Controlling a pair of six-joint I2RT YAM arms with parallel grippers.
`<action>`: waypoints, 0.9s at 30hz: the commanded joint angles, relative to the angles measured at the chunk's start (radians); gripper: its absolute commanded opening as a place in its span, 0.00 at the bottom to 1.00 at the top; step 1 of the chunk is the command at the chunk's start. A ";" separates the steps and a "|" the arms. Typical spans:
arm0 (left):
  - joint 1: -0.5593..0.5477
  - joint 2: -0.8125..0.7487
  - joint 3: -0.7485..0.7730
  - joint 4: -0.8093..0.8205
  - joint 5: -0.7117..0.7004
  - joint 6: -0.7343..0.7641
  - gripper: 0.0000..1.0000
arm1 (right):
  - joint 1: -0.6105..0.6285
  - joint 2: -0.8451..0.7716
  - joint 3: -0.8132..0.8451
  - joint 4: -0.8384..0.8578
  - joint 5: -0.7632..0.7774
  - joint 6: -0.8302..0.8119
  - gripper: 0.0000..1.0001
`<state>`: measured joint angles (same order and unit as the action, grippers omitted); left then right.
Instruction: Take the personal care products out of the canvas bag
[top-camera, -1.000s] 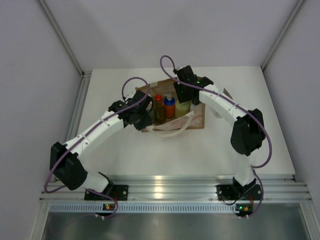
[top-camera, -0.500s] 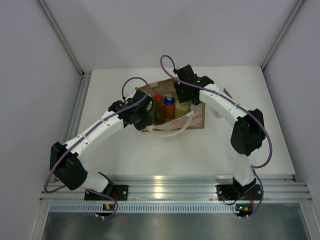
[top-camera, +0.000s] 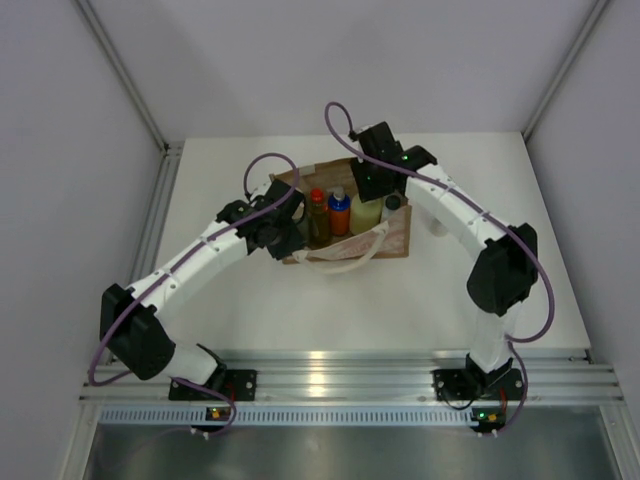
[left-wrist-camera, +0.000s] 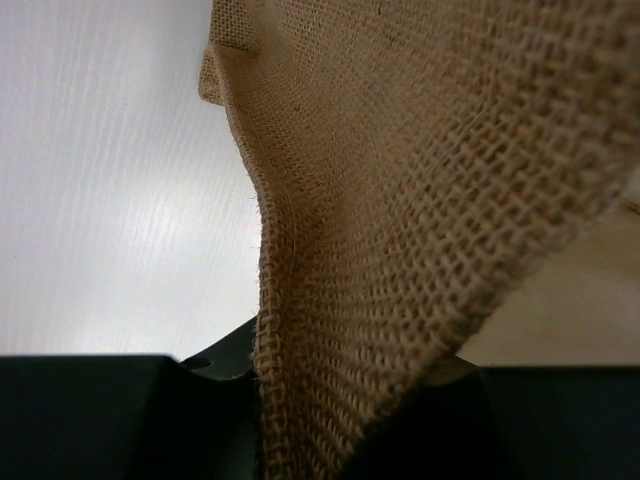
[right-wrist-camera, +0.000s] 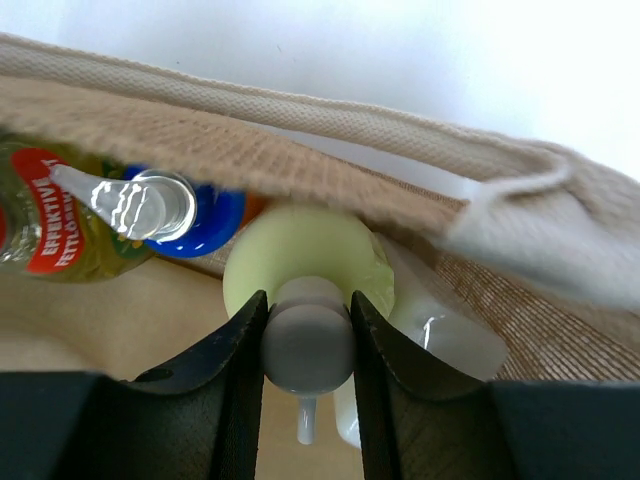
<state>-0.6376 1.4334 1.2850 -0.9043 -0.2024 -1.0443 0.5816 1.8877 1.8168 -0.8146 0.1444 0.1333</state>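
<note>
White tabletop (top-camera: 250, 300) runs from the arm bases toward grey walls. Past mid-table the left gripper (left-wrist-camera: 330, 400) is pinched tight on the woven left edge of the canvas bag (top-camera: 398, 240), which rests on the table. Inside it, side by side, stand the amber red-capped bottle (top-camera: 318, 212), the orange-blue bottle (top-camera: 340, 212) and the pale-yellow bottle (right-wrist-camera: 300, 255). Farthest back, the right gripper (right-wrist-camera: 308, 345) is clamped on that bottle's cap.

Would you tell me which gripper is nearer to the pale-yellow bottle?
Right: the fingers of the right gripper clamp the cap of the pale-yellow bottle. The left gripper pinches the canvas bag at its left edge.
</note>
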 joint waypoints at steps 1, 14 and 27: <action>0.003 0.010 0.040 -0.027 -0.019 0.013 0.32 | -0.016 -0.139 0.102 0.028 0.027 -0.015 0.00; 0.003 0.025 0.051 -0.027 -0.019 0.015 0.31 | -0.016 -0.130 0.281 -0.112 0.023 -0.029 0.00; 0.003 0.035 0.057 -0.027 -0.020 0.012 0.31 | -0.011 -0.116 0.522 -0.300 0.056 -0.060 0.00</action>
<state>-0.6376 1.4563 1.3113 -0.9154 -0.2062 -1.0439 0.5812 1.8523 2.2185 -1.1118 0.1425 0.1047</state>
